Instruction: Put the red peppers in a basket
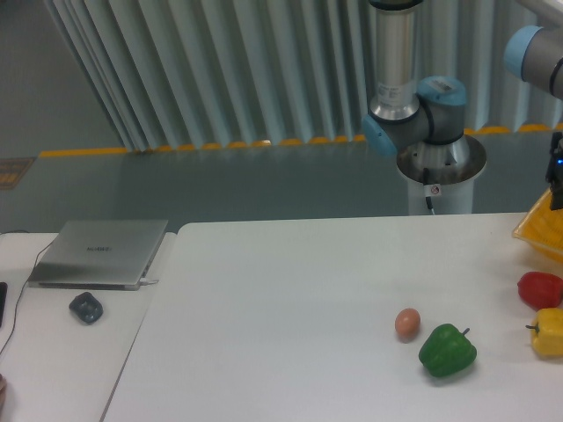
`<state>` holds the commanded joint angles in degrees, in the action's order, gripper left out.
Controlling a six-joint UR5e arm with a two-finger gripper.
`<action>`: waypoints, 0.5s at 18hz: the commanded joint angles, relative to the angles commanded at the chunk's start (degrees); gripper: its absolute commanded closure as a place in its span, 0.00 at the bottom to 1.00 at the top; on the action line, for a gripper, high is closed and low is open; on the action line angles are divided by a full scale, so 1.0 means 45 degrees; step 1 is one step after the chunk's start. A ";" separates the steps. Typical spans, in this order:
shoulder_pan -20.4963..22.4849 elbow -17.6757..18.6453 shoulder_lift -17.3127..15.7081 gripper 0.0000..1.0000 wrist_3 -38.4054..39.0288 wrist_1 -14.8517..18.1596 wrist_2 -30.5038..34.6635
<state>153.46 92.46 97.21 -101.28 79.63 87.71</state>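
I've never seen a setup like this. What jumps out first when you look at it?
The bright vegetables on the white table catch the eye: a green pepper beside a small brownish egg-like thing, and a red pepper right above a yellow pepper at the right edge. Behind them rises the grey robot arm, and a yellow-orange basket peeks in at far right.
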 joint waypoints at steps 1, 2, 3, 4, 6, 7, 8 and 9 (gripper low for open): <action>-0.0039 0.0039 0.0058 0.00 0.0374 0.0019 0.0019; -0.0155 0.0059 0.0097 0.00 0.0474 0.0000 0.0039; -0.0253 0.0039 0.0175 0.00 0.0533 -0.0078 0.0136; -0.0274 0.0039 0.0273 0.00 0.0573 -0.0040 0.0195; -0.0293 0.0059 0.0274 0.00 0.1155 0.0019 0.0215; -0.0313 0.0117 0.0254 0.00 0.1874 0.0039 0.0137; -0.0313 0.0195 0.0273 0.00 0.2674 0.0020 0.0079; -0.0352 0.0254 0.0254 0.00 0.3437 0.0000 0.0059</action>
<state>151.88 93.60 98.35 -85.82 79.63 87.98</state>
